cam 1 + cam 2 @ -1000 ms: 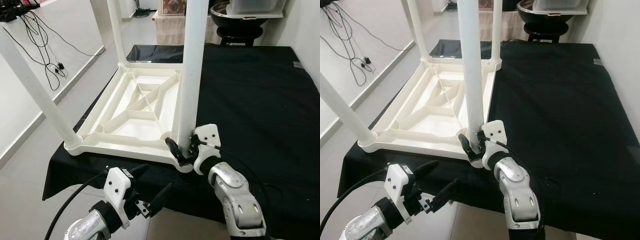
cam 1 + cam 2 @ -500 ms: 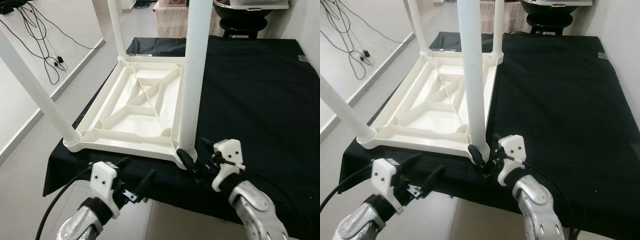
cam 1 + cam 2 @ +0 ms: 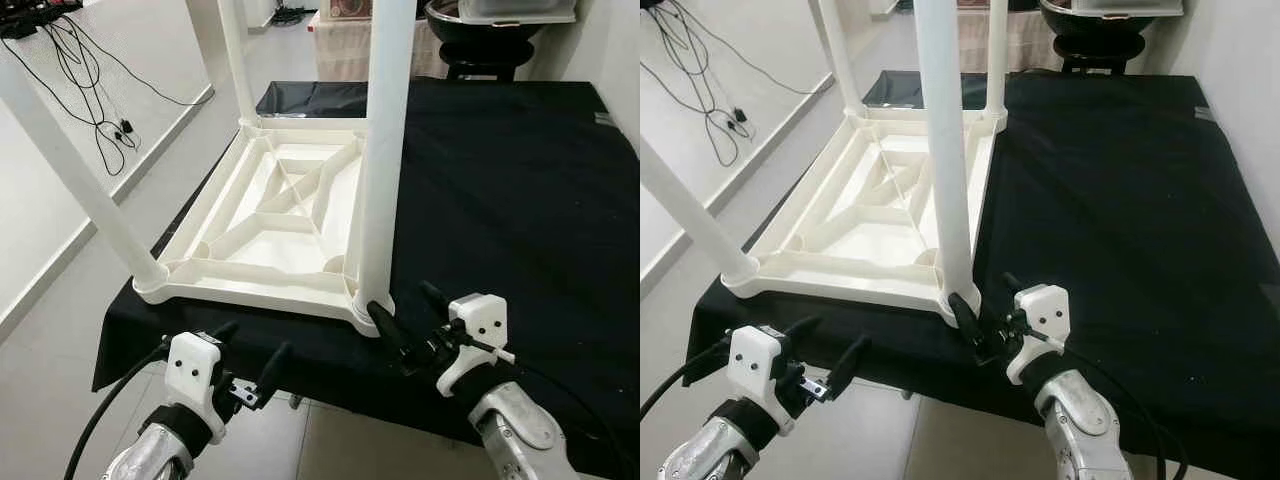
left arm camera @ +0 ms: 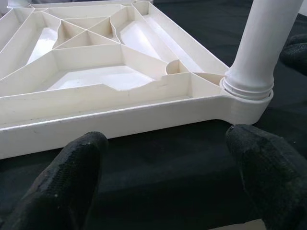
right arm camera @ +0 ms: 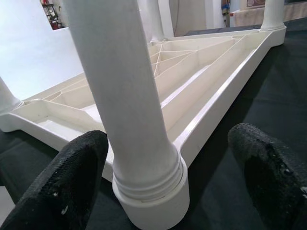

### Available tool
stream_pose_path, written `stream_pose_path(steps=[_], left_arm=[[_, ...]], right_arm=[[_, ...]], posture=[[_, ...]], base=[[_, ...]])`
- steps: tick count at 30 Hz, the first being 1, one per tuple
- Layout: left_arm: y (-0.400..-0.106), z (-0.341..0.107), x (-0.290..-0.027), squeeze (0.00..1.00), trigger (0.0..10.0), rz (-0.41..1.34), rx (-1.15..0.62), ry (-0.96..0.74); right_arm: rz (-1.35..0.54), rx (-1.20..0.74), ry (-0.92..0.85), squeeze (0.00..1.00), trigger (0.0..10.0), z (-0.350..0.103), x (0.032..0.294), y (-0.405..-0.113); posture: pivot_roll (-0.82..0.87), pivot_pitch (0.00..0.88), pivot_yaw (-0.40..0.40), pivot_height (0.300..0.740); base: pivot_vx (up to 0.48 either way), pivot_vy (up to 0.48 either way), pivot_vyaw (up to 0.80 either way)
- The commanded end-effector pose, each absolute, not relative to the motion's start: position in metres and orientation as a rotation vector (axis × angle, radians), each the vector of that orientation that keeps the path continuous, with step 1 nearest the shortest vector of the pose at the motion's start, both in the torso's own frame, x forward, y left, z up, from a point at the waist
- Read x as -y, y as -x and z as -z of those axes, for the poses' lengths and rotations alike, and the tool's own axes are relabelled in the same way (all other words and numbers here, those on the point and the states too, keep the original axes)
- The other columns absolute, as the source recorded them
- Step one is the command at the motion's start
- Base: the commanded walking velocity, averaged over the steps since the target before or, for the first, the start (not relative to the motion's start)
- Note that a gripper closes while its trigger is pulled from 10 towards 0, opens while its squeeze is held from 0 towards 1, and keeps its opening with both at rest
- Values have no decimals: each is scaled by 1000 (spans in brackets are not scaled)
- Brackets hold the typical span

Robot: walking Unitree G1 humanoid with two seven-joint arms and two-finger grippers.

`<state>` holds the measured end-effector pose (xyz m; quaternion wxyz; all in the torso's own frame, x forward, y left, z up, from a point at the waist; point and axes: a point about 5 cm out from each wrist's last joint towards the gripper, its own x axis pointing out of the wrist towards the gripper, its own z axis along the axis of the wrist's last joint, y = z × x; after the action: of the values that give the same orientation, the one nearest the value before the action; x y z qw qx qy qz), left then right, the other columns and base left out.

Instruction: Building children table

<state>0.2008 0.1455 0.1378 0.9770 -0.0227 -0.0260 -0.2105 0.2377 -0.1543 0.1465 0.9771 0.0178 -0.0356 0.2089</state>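
Right wrist view: right claw gapes empty just short of the upturned white plastic children's table's near leg; left claw open, empty.

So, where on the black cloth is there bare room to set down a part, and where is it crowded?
The wide stretch of black cloth to the right of the upturned white plastic table top lies bare. It is crowded at the table top's near right corner, where the white round leg stands, with the open right gripper at its base.
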Motion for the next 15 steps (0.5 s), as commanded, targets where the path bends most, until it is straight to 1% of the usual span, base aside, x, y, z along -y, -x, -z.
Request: stream_pose_path(steps=[1, 15], left_arm=[[-200, -132, -149, 0, 10000, 398, 33, 40], [-200, -133, -145, 0, 10000, 405, 34, 42]], right_arm=[[-422, 75, -37, 0, 10000, -144, 152, -235], [-408, 57, -24, 0, 10000, -141, 156, -235]], posture=[[29, 120, 88, 740], [6, 117, 73, 740]], base=[[0, 0, 0], [0, 0, 0]])
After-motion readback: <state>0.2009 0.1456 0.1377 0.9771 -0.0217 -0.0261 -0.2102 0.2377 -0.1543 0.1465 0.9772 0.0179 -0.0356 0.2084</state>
